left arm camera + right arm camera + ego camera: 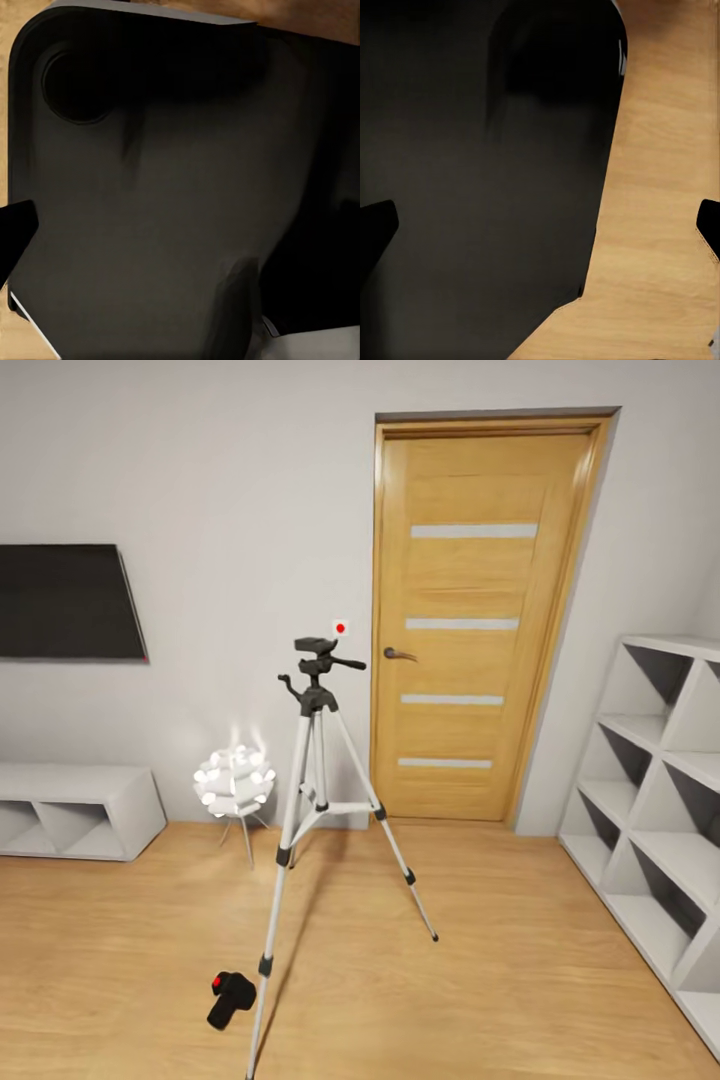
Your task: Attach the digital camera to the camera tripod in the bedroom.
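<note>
Head view, tripod: we see the camera tripod (318, 800) standing upright at the centre of the frame on the wood floor (480, 980), its dark pan head bare, a small red-dot marker just above it.
Head view, camera: the digital camera (231, 999) lies on the floor at lower left, just beside the tripod's near leg.
Head view, surroundings: a wooden door (478, 630) stands behind the tripod, a dark wall screen (68, 602) at upper left, a glowing white lamp (235, 782) left of the tripod, a low white shelf (75, 810) at far left, white cube shelves (655, 810) at right.
Left wrist view: a dark robot body panel (165, 195) looms close; one black fingertip (15, 232) shows at the left edge; we cannot tell the left gripper's state.
Right wrist view: a dark panel (480, 180) covers the left part, wood floor (660, 210) the right; black fingertips (375, 232) sit at opposite edges, spread wide and empty.
</note>
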{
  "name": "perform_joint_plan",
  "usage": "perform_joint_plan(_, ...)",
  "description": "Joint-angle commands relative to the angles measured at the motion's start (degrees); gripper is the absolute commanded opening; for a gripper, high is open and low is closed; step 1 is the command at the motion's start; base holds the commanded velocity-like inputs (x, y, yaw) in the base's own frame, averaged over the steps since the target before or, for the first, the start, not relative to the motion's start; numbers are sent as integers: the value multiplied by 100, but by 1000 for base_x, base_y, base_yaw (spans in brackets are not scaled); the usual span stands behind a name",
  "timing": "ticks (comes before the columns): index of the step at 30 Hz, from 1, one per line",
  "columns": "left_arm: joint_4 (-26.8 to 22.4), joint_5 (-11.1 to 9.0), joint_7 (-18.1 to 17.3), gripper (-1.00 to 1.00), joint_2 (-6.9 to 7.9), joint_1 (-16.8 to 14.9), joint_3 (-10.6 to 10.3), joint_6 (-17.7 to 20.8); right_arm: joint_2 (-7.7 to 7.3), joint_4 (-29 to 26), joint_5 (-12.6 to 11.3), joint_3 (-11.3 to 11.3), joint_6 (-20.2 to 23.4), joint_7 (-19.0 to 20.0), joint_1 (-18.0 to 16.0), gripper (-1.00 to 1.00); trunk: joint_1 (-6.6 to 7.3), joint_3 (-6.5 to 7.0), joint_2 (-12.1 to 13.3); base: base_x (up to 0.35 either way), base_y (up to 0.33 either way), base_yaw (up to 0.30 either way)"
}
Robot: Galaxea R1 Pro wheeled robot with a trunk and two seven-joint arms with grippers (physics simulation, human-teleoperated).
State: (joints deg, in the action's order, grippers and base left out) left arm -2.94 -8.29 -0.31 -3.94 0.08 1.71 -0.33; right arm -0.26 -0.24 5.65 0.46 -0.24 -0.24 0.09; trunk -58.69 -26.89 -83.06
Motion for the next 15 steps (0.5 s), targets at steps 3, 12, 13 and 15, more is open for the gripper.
perform_joint_plan(3,-5,-44,16,100,-1,1,13,-2,-1,-2,65,0,-3,-2,0,100,-4,-4,-2,324,8,0)
perform_joint_plan(12,-5,-50,22,100,-1,1,13,-2,0,-2,67,7,-2,-2,0,100,-4,-4,-2,324,1,0)
perform_joint_plan(13,-5,-49,22,100,-1,1,13,-2,0,-2,67,7,-2,-2,0,100,-4,-4,-2,324,0,0)
perform_joint_plan(15,-5,-49,22,100,-1,1,13,-2,0,-2,67,7,-2,-2,0,100,-4,-4,-2,324,0,0)
